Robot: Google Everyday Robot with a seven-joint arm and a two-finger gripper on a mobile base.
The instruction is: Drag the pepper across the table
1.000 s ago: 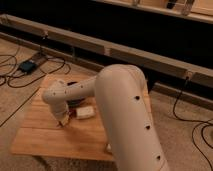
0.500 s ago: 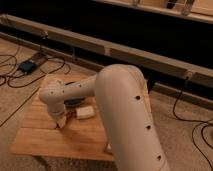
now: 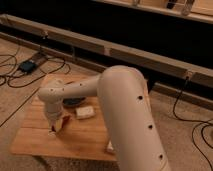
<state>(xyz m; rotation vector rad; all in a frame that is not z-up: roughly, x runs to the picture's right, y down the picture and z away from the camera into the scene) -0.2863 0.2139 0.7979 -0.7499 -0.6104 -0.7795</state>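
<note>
The table (image 3: pixel 35 137) has a light wooden plank top. My gripper (image 3: pixel 54 129) hangs from the bulky white arm (image 3: pixel 120 100) and points down at the left middle of the tabletop. A small slender red-brown shape, the pepper (image 3: pixel 63 123), lies right by the gripper's tip, touching it or nearly so. Whether the gripper holds it or only presses against it does not show.
A pale cream rectangular block (image 3: pixel 85 112) lies just right of the gripper. A dark round dish (image 3: pixel 74 101) sits behind it, partly hidden by the arm. Cables and a power box (image 3: pixel 27 65) lie on the carpet at the left. A long dark wall base runs behind.
The gripper has moved left and toward the table's front edge, and the red-brown pepper has come along with its tip.
</note>
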